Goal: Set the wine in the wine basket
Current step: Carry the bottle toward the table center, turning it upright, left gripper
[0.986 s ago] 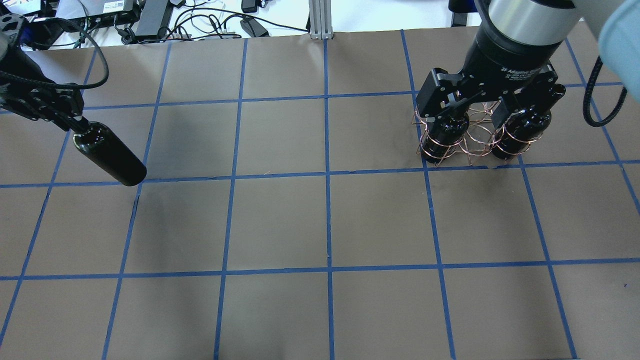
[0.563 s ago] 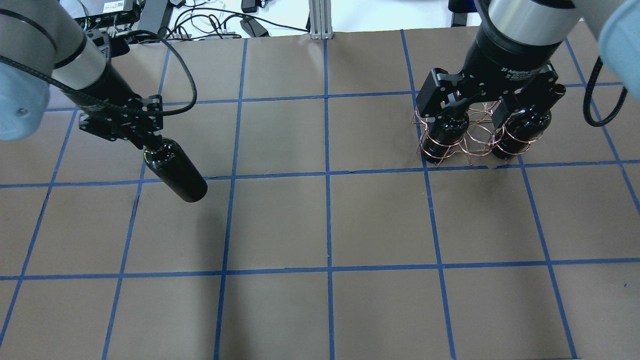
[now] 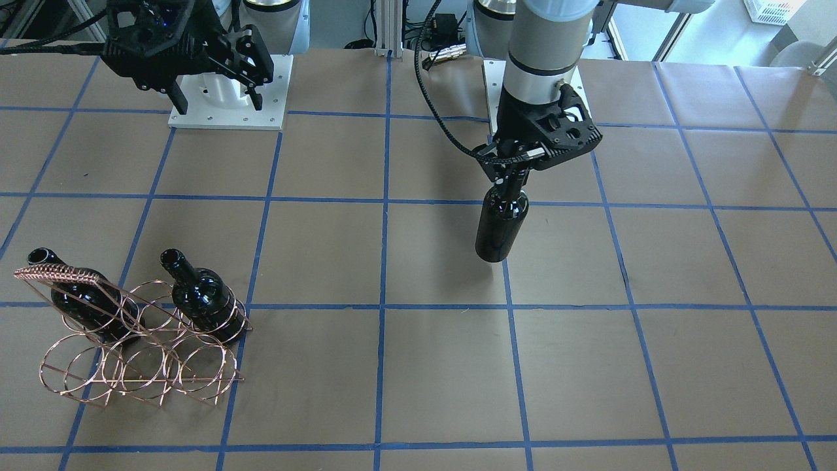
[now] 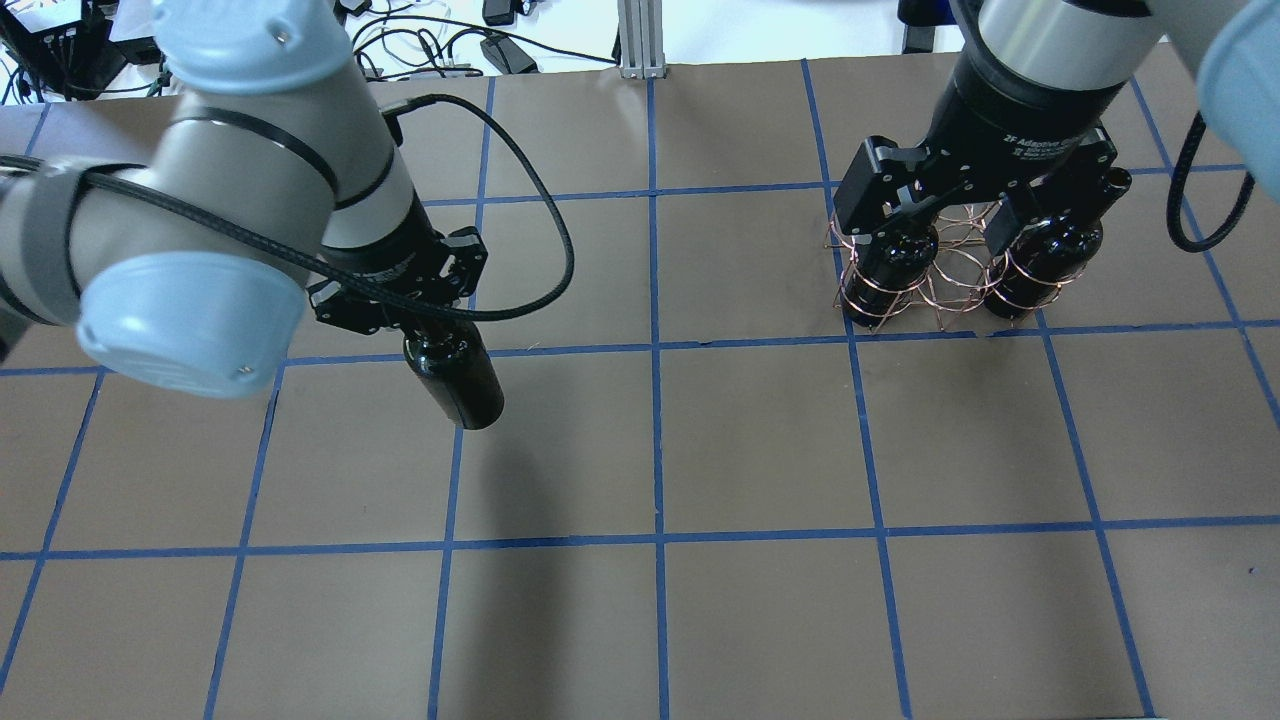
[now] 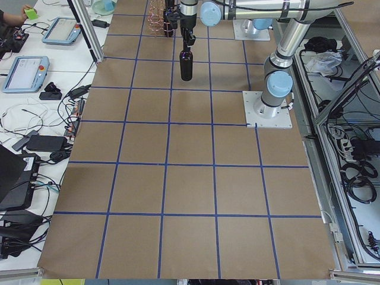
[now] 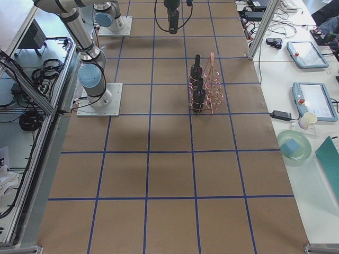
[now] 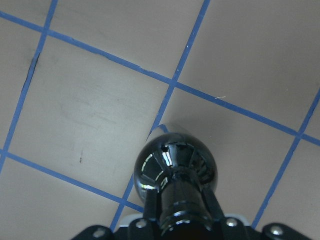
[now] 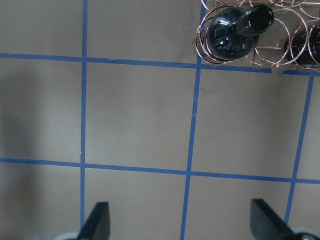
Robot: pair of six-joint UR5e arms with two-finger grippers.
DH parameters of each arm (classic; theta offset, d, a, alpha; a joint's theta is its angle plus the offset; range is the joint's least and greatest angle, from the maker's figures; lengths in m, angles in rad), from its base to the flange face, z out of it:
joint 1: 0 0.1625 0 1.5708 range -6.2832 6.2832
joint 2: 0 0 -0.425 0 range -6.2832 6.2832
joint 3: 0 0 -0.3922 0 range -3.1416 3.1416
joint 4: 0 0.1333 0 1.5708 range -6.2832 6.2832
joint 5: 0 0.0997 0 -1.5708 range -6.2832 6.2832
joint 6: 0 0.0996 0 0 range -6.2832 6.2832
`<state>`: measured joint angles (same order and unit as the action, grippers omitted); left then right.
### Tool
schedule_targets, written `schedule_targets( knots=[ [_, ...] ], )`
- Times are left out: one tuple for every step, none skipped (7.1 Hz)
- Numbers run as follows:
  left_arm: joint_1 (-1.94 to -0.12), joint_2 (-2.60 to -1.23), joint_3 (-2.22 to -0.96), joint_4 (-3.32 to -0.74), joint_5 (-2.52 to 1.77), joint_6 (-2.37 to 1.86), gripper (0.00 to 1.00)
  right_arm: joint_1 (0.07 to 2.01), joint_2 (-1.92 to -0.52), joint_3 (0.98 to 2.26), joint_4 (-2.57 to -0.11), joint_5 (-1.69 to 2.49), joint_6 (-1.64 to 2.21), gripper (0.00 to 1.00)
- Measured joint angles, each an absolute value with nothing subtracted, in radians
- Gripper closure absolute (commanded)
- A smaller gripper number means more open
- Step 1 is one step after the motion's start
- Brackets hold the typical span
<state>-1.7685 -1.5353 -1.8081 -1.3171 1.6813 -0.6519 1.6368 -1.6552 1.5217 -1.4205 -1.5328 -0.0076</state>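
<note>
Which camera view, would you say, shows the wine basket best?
Exterior front-facing: the wine basket shows whole, hoops and handle unobstructed. Overhead, the right gripper covers its top; side views show it small; the right wrist view clips it, the left misses it.

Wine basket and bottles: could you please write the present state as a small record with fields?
left tool: shut on the neck of the held bottle
held bottle: neck up, far from the wine basket
right tool: open, holding nothing
bottles in basket: two, at the two ends of the row nearer the robot
free places: four, one of them between the two bottles
</note>
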Motion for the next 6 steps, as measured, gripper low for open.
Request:
schedule_targets(
  knots=[
    [-1.808, -1.530, -1.861, -1.237, 1.699, -0.735, 1.00, 1.637, -1.655, 1.522, -1.420, -1.533, -0.008, 0.00],
    [-1.825, -1.526, -1.885, -1.211, 1.700, -0.780, 1.00, 1.637, -1.655, 1.522, -1.420, -1.533, -0.008, 0.00],
    [-1.831, -1.520, -1.892, -1.237, 1.687, -0.798, 1.00, 1.637, -1.655, 1.522, -1.420, -1.533, -0.008, 0.00],
    [-1.831, -1.511, -1.893, -1.283, 1.670, -0.800, 1.00, 1.637, -1.655, 1.522, -1.420, -1.533, -0.008, 0.00],
    [-1.826, -1.505, -1.891, -1.333, 1.649, -0.794, 1.00, 1.637, -1.655, 1.522, -1.420, -1.535, -0.009, 0.00],
    [-1.815, -1.501, -1.885, -1.375, 1.627, -0.780, 1.00, 1.637, -1.655, 1.522, -1.420, -1.536, -0.009, 0.00]
  ],
)
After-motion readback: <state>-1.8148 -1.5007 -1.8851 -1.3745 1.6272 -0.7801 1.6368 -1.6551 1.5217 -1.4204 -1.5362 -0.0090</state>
